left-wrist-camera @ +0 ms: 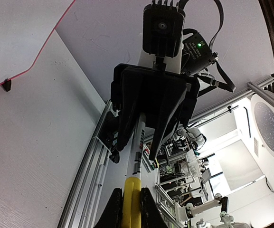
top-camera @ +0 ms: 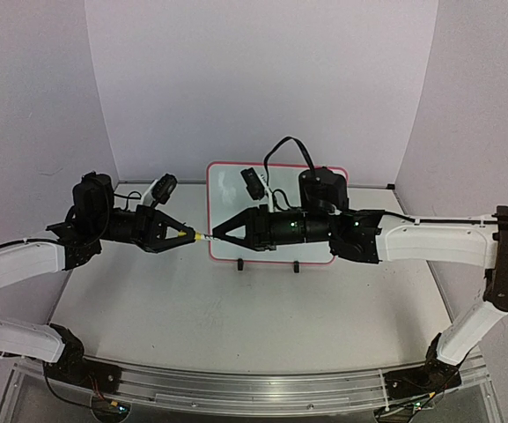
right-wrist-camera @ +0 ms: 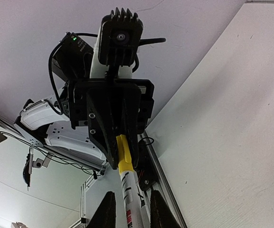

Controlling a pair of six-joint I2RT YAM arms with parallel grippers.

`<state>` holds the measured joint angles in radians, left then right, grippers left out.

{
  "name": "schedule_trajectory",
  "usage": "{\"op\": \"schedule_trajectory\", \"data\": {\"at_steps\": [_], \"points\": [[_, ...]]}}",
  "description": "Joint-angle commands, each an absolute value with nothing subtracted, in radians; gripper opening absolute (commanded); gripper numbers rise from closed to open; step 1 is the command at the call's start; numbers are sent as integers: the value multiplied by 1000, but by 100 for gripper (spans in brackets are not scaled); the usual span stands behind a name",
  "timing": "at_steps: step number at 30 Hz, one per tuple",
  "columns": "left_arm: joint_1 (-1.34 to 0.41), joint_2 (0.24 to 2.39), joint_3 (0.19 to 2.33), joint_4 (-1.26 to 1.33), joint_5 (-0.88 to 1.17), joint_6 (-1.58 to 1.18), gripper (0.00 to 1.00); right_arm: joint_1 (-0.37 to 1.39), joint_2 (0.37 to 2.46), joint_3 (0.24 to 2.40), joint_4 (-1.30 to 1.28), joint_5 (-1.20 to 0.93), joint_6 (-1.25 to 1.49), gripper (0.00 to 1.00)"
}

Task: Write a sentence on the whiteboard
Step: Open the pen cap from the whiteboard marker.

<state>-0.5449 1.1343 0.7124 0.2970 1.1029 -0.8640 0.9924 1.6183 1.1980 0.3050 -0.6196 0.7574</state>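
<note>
The whiteboard, white with a pink-red frame, stands upright at the back of the table on two black feet; its pink edge also shows in the left wrist view. The sentence is out of view, and the right arm covers much of the board. A white marker with a yellow cap hangs level between the two grippers in front of the board's left edge. My left gripper is shut on the yellow cap. My right gripper straddles the marker's white body, a thin gap on each side.
The grey table runs to an aluminium rail at the near edge, where both arm bases sit. White backdrop walls close off the back and sides. The board's feet show just below the right gripper in the top view.
</note>
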Motion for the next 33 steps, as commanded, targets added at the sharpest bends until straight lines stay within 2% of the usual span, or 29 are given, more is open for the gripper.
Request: {"op": "schedule_trajectory", "data": {"at_steps": [1,12,18,23,33], "points": [[-572,1141,719,307,1046,-858,0,1016,1635,1249,414,-654,764,22],[-571,1148,723,307,1045,-850,0,1016,1641,1251,393,-685,765,22],[-571,1151,725,307,1046,-850,0,1016,1642,1253,392,-680,763,15],[-571,1145,714,307,1049,-846,0,1017,1626,1242,400,-650,765,0],[-531,1077,741,312,1036,-836,0,965,1500,1090,443,-613,770,0]]}}
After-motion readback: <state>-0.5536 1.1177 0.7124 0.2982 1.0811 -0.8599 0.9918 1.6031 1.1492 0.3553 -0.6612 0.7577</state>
